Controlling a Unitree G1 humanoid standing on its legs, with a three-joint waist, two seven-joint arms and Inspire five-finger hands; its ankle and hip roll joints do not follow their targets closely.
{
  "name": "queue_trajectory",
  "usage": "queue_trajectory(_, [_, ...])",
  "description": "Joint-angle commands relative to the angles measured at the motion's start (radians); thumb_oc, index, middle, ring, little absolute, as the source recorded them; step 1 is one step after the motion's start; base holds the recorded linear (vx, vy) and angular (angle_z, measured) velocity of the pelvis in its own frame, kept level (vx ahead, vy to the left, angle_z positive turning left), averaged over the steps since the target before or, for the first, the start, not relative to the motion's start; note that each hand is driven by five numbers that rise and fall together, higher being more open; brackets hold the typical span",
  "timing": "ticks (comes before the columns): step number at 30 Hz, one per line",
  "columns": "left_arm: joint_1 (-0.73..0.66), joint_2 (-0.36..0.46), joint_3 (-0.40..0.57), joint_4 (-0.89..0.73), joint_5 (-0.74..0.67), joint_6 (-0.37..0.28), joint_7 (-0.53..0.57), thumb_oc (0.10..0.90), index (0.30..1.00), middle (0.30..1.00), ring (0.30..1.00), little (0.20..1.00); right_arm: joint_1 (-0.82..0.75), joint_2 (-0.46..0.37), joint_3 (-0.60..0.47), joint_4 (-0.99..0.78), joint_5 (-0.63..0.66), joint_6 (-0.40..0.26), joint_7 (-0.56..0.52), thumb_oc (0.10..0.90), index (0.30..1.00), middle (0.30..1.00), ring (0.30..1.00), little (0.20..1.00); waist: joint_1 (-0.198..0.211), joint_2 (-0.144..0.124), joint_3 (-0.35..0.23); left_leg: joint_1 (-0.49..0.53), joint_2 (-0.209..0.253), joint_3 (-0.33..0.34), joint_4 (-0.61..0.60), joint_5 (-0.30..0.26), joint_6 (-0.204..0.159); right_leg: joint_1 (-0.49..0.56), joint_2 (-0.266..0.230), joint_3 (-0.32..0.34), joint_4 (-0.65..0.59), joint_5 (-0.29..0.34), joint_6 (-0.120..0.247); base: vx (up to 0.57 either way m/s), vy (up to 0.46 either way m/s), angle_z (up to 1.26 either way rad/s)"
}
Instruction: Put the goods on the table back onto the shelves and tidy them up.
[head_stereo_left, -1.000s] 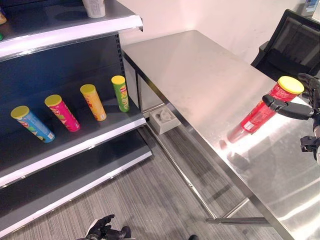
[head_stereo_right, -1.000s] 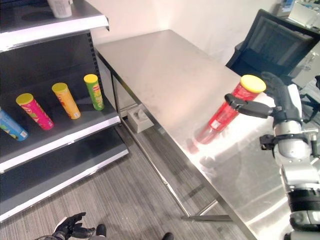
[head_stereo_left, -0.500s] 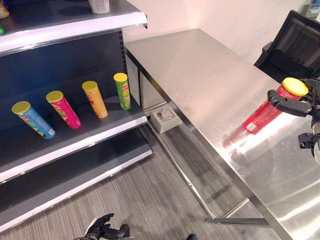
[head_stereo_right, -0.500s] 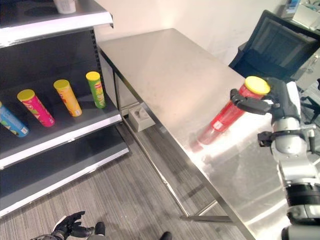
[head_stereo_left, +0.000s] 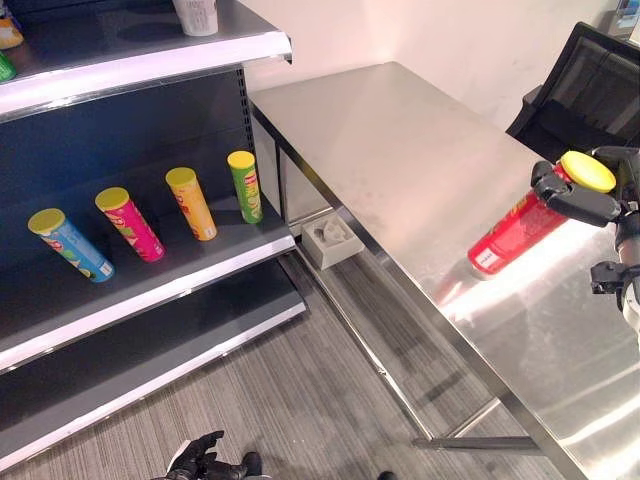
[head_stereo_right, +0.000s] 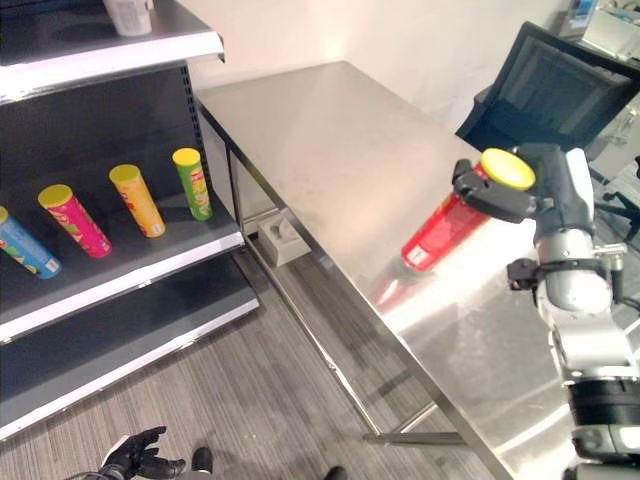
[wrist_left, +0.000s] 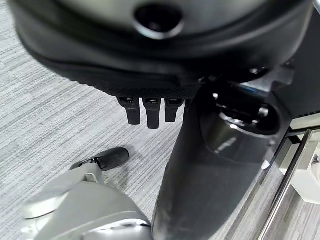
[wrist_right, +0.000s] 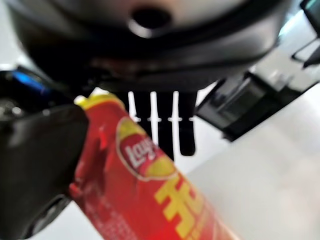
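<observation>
Left eye view: shelf (head_stereo_left: 150, 290), table and both hands. On the shelf at left, four cylindrical cans stand upright in a spaced row, lids up, which keeps each colour readable: blue can (head_stereo_left: 68, 245), pink can (head_stereo_left: 130, 224), orange can (head_stereo_left: 191, 203), green can (head_stereo_left: 243, 186). All have yellow lids and glossy printed walls. The shelf boards are dark with pale front edges; a white cup (head_stereo_left: 196, 15) stands on the upper board. A small white box (head_stereo_left: 330, 240) sits on the grey ribbed floor between shelf and table. The left hand (head_stereo_left: 205, 460) hangs low near the floor, fingers loosely spread, holding nothing. The table (head_stereo_left: 390, 140) is bare brushed steel, smooth and reflective. At right, the red can (head_stereo_left: 520, 229) is tilted, its base clear of the steel with its reflection just below. The right hand (head_stereo_left: 585, 200) is closed round the can's top end, just under the yellow lid, thumb across the near side. Such a grip at one end probably leaves the body free to be set among the row.
</observation>
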Motion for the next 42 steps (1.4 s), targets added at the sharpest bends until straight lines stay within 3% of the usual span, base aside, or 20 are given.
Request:
queue_trajectory(1, [-0.014,0.048,-0.005,-0.006,-0.020,-0.021,0.011,0.800,0.900,0.900,0.900,0.900,-0.167,-0.013,-0.080,-0.116,0.094,-0.176,-0.031,0.400,0.300,0.300,0.300,0.300,0.036,-0.033,-0.056,0.012,0.015,-0.014,-0.003,-0.068,-0.004,0.042,0.039,0.041,0.006,-0.128,0.015,-0.08,-0.197,0.07])
queue_trajectory(3, [-0.007,0.046,0.000,-0.004,-0.027,-0.023,0.009,0.800,0.900,0.900,0.900,0.900,-0.193,0.009,-0.060,-0.154,0.113,-0.189,-0.020,0.400,0.300,0.300,0.300,0.300,0.052,-0.028,-0.052,-0.002,0.031,-0.025,-0.003,-0.046,-0.014,0.042,0.057,0.036,0.006,-0.144,0.003,-0.14,-0.200,0.25])
queue_trajectory(5, [-0.017,0.045,0.007,-0.004,-0.042,-0.027,0.011,0.800,0.900,0.900,0.900,0.900,-0.230,0.015,-0.022,-0.206,0.132,-0.200,0.009,0.400,0.300,0.300,0.300,0.300,0.093,-0.025,-0.018,-0.085,0.060,-0.079,0.004,0.038,-0.051,0.032,0.083,-0.004,0.006,-0.168,-0.015,-0.34,-0.216,0.57])
queue_trajectory(6, [-0.029,0.046,0.010,0.000,-0.052,-0.030,0.012,0.800,0.900,0.900,0.900,0.900,-0.249,0.005,0.000,-0.226,0.115,-0.205,0.014,0.400,0.300,0.300,0.300,0.300,0.111,-0.033,-0.001,-0.110,0.057,-0.100,0.018,0.047,-0.058,0.026,0.079,-0.034,0.006,-0.160,-0.019,-0.26,-0.163,0.74])
queue_trajectory(8, [-0.034,0.045,0.012,0.007,-0.052,-0.032,0.013,0.800,0.900,0.900,0.900,0.900,-0.253,0.000,0.011,-0.243,0.095,-0.198,0.018,0.400,0.300,0.300,0.300,0.300,0.107,-0.037,0.000,-0.102,0.065,-0.108,0.032,0.017,-0.062,0.031,0.076,-0.034,0.006,-0.171,-0.014,-0.09,-0.035,0.80])
queue_trajectory(11, [-0.043,0.039,-0.001,0.010,-0.026,-0.042,0.019,0.800,0.900,0.900,0.900,0.900,-0.263,0.012,0.059,-0.304,0.054,-0.192,0.045,0.400,0.300,0.300,0.300,0.300,0.087,-0.033,0.004,-0.057,0.096,-0.109,0.143,-0.068,-0.051,0.013,0.036,-0.068,0.007,-0.131,-0.012,-0.16,0.136,0.38])
queue_trajectory(15, [-0.043,0.030,-0.004,-0.018,-0.024,-0.048,0.025,0.800,0.900,0.900,0.900,0.900,-0.251,0.042,0.090,-0.354,0.051,-0.171,0.083,0.400,0.300,0.300,0.300,0.300,0.050,0.007,-0.017,0.002,0.112,-0.125,0.141,-0.091,-0.058,0.002,-0.004,-0.081,0.015,-0.095,0.006,-0.07,0.286,0.35])
queue_trajectory(18, [-0.044,0.020,-0.013,-0.031,-0.009,-0.048,0.020,0.800,0.900,0.900,0.900,0.900,-0.197,0.106,0.094,-0.403,0.040,-0.164,0.117,0.400,0.300,0.300,0.300,0.300,0.044,0.045,-0.041,0.048,0.068,-0.085,0.021,-0.113,-0.044,-0.022,-0.075,-0.109,0.037,-0.034,0.047,-0.06,0.407,0.51])
queue_trajectory(20, [-0.044,0.019,-0.014,-0.035,-0.001,-0.049,0.019,0.800,0.900,0.900,0.900,0.900,-0.175,0.122,0.091,-0.415,0.020,-0.153,0.122,0.400,0.300,0.300,0.300,0.300,0.045,0.047,-0.045,0.052,0.041,-0.086,0.003,-0.124,-0.031,-0.036,-0.103,-0.104,0.044,-0.016,0.063,-0.08,0.400,0.60])
queue_trajectory(21, [-0.042,0.023,-0.022,-0.048,0.022,-0.055,0.021,0.800,0.900,0.900,0.900,0.900,-0.159,0.153,0.112,-0.434,-0.023,-0.144,0.130,0.400,0.300,0.300,0.300,0.300,0.056,0.044,-0.040,0.049,-0.041,-0.089,-0.003,-0.163,0.011,-0.062,-0.186,-0.097,0.067,0.040,0.095,-0.13,0.650,0.29])
queue_trajectory(22, [-0.033,0.023,-0.016,-0.052,0.018,-0.056,0.019,0.800,0.900,0.900,0.900,0.900,-0.152,0.167,0.118,-0.441,-0.037,-0.136,0.132,0.400,0.300,0.300,0.300,0.300,0.064,0.041,-0.038,0.046,-0.068,-0.088,-0.003,-0.173,0.026,-0.066,-0.210,-0.095,0.078,0.047,0.099,-0.11,0.528,0.18])
queue_trajectory(25, [-0.028,0.034,0.001,-0.047,0.020,-0.054,0.024,0.800,0.900,0.900,0.900,0.900,-0.141,0.187,0.137,-0.447,-0.074,-0.132,0.134,0.400,0.300,0.300,0.300,0.300,0.068,0.033,-0.028,0.044,-0.102,-0.090,-0.003,-0.180,0.044,-0.084,-0.245,-0.074,0.129,0.063,0.102,-0.03,0.218,0.13])
queue_trajectory(28, [-0.033,0.046,0.008,-0.041,0.015,-0.053,0.032,0.800,0.900,0.900,0.900,0.900,-0.127,0.198,0.150,-0.457,-0.068,-0.126,0.146,0.400,0.300,0.300,0.300,0.300,0.054,0.030,-0.006,0.023,-0.124,-0.102,-0.003,-0.149,0.066,-0.123,-0.226,-0.002,0.185,0.048,0.079,-0.13,0.200,0.29])
queue_trajectory(29, [-0.035,0.050,0.016,-0.038,0.007,-0.049,0.038,0.800,0.900,0.900,0.900,0.900,-0.125,0.191,0.172,-0.467,-0.077,-0.128,0.153,0.400,0.300,0.300,0.300,0.300,0.045,0.036,0.006,0.008,-0.134,-0.122,-0.003,-0.129,0.084,-0.138,-0.132,0.083,0.229,-0.045,0.046,-0.08,0.148,0.41])
queue_trajectory(30, [-0.033,0.049,0.021,-0.034,0.001,-0.047,0.037,0.800,0.900,0.900,0.900,0.900,-0.119,0.181,0.174,-0.472,-0.079,-0.130,0.158,0.400,0.300,0.300,0.300,0.300,0.044,0.036,0.009,0.001,-0.139,-0.135,-0.003,-0.122,0.091,-0.145,-0.079,0.115,0.258,-0.092,0.028,-0.09,0.174,0.37])
queue_trajectory(33, [-0.028,0.039,0.013,-0.024,0.001,-0.041,0.033,0.800,0.900,0.900,0.900,0.900,-0.106,0.142,0.197,-0.468,-0.124,-0.133,0.167,0.400,0.300,0.300,0.300,0.300,0.040,0.021,0.022,-0.015,-0.169,-0.184,-0.003,-0.099,0.103,-0.154,0.083,0.213,0.262,-0.186,-0.021,-0.02,0.048,0.54])
queue_trajectory(34, [-0.024,0.037,0.009,-0.023,0.005,-0.039,0.028,0.800,0.900,0.900,0.900,0.900,-0.111,0.132,0.203,-0.469,-0.137,-0.134,0.166,0.400,0.300,0.300,0.300,0.300,0.045,0.014,0.028,-0.012,-0.180,-0.199,-0.003,-0.097,0.102,-0.142,0.109,0.243,0.227,-0.192,-0.037,0.02,-0.034,0.62])
queue_trajectory(38, [-0.020,0.005,0.004,-0.022,-0.021,-0.038,0.025,0.800,0.900,0.900,0.900,0.900,-0.138,0.128,0.231,-0.460,-0.138,-0.143,0.158,0.400,0.300,0.300,0.300,0.300,0.054,-0.005,0.047,-0.070,-0.206,-0.261,0.090,-0.112,0.106,-0.087,0.134,0.278,0.110,-0.147,-0.046,0.02,-0.072,0.42])
queue_trajectory(40, [-0.024,-0.003,-0.013,-0.033,-0.023,-0.035,0.020,0.800,0.900,0.900,0.900,0.900,-0.119,0.124,0.218,-0.454,-0.135,-0.142,0.157,0.400,0.300,0.300,0.300,0.300,0.050,0.001,0.060,-0.125,-0.208,-0.254,0.161,-0.121,0.091,-0.072,0.122,0.247,0.088,-0.148,-0.048,-0.02,0.020,0.65])
queue_trajectory(42, [-0.028,-0.008,-0.019,-0.048,-0.032,-0.032,0.016,0.800,0.900,0.900,0.900,0.900,-0.103,0.116,0.214,-0.459,-0.153,-0.140,0.154,0.400,0.300,0.300,0.300,0.300,0.040,0.009,0.064,-0.167,-0.167,-0.212,0.195,-0.116,0.068,-0.053,0.100,0.210,0.073,-0.147,-0.043,0.00,0.127,1.23])
